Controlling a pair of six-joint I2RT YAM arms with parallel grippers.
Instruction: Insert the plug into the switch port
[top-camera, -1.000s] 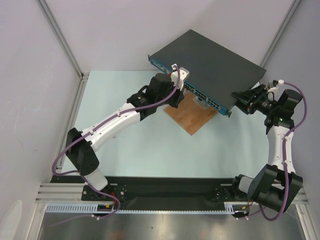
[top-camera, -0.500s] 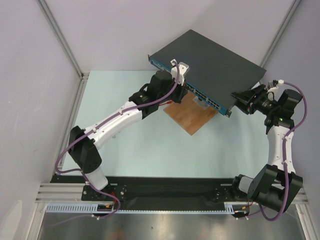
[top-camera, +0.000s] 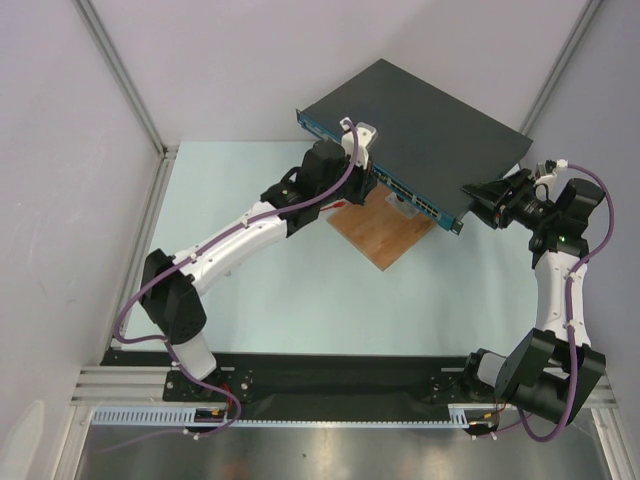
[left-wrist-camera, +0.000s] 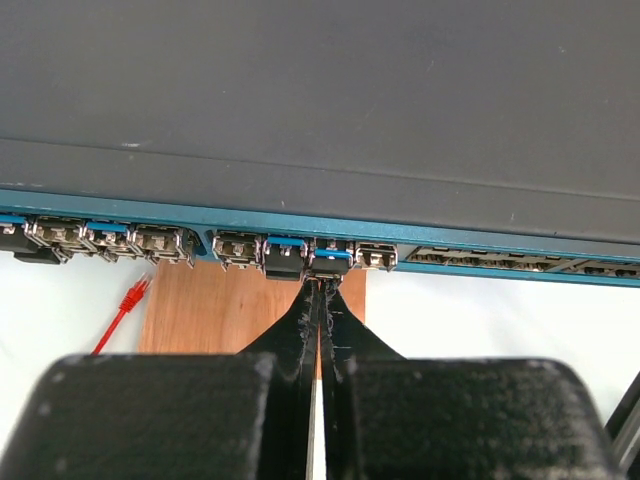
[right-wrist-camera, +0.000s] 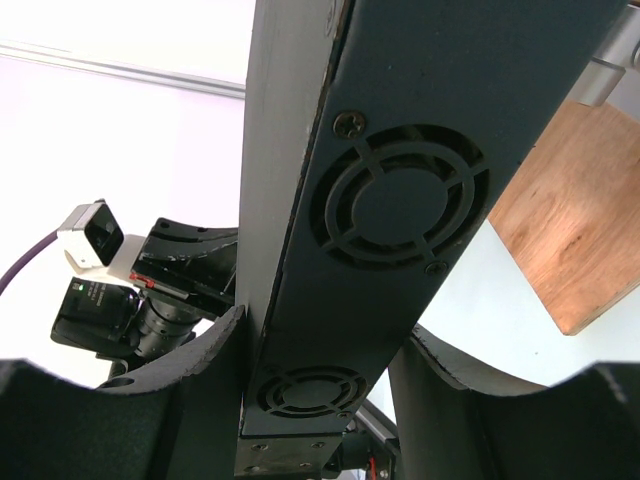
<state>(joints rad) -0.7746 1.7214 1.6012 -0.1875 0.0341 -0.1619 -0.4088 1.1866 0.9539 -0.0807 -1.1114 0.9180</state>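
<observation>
The switch (top-camera: 420, 120) is up in the air over the far middle of the tabletop (top-camera: 300, 290), with its front over a wooden board (top-camera: 385, 235). The left gripper (left-wrist-camera: 320, 300) has its jaws pressed together, the tips right at the plug (left-wrist-camera: 331, 262) in the blue front strip. The right gripper (right-wrist-camera: 320, 395) is clamped on the switch's right end.

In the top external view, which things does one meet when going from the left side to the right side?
left arm's elbow → left gripper → right gripper, clamped on the switch at its end → right arm's purple cable. The wooden board and the switch overlap these, so they are left out.
</observation>
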